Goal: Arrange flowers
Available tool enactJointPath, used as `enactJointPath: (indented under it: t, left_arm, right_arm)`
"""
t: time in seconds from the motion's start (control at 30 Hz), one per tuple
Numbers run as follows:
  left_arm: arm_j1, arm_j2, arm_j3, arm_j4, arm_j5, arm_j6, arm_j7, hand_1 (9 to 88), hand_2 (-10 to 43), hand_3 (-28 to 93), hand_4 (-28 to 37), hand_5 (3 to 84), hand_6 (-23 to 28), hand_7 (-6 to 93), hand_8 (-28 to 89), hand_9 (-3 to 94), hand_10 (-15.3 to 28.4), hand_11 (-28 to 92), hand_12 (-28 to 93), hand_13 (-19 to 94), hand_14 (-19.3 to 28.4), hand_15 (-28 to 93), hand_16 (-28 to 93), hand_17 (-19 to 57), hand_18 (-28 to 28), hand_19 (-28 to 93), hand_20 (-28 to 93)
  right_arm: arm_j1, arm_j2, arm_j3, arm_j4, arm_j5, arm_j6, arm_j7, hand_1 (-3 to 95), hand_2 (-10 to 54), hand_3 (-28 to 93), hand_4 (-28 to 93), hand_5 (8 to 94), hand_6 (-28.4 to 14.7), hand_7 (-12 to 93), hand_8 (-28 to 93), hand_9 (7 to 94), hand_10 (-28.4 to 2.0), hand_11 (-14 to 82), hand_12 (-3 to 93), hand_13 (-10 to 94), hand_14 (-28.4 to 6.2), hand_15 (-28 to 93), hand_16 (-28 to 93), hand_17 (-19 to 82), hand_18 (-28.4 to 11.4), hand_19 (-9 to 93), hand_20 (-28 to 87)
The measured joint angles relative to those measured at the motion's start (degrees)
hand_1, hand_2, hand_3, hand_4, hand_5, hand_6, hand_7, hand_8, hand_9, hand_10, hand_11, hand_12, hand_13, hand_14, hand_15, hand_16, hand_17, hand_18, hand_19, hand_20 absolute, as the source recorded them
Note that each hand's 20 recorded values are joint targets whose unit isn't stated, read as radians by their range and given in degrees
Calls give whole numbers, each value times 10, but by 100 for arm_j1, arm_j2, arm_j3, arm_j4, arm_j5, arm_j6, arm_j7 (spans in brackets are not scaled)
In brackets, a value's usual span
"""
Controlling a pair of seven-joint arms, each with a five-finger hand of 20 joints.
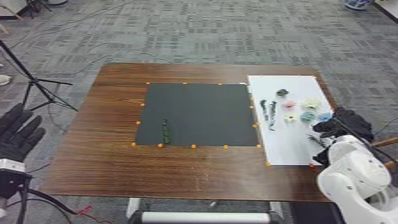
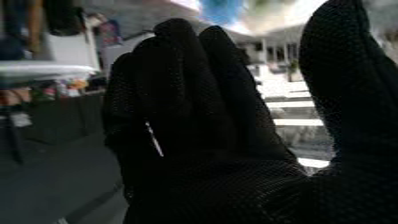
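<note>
My right hand is over the right edge of the white sheet, beside the blue flower. In the right wrist view the right hand has straight fingers, its thumb apart, and nothing between them; a blurred blue flower lies beyond the fingertips. On the sheet are a pale yellow flower, a teal flower, a pink flower and dark green stems. One green stem lies on the dark mat. My left hand is open off the table's left side.
The dark square mat and the white sheet lie on the brown table, with orange markers along their edges. A black tripod stands on the floor at the left. A wooden bar is by the right arm.
</note>
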Motion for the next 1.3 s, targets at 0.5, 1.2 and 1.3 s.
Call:
enactJointPath:
  t: [0.5,1.2,1.3]
  left_arm:
    - [153,16,60,-31,-135,102,134,261,126,700,-283,403,78,91,-72,329,126,133,133,222,132,207,2,-23,107,150,122]
    - [136,-80,69,-60,-113,140,68,262,126,701,-283,398,78,85,-69,328,131,133,130,223,133,210,1,-24,107,156,121]
    - [133,-80,84,-60,-111,140,64,261,126,702,-283,398,79,86,-70,328,131,133,131,222,133,211,0,-24,107,157,121]
  right_arm:
    - [-238,-55,271,148,17,-622,333,541,-95,698,-282,763,-71,130,-29,738,-183,211,220,599,-172,715,317,281,-284,788,455]
    - [-384,44,272,65,-202,807,205,527,-95,733,-276,770,-63,151,26,759,-166,234,388,598,-175,728,371,278,-284,783,457]
    - [-378,49,290,25,-288,707,205,460,-95,773,-282,716,-88,121,-82,687,-206,302,277,551,-190,738,362,255,-284,774,461]
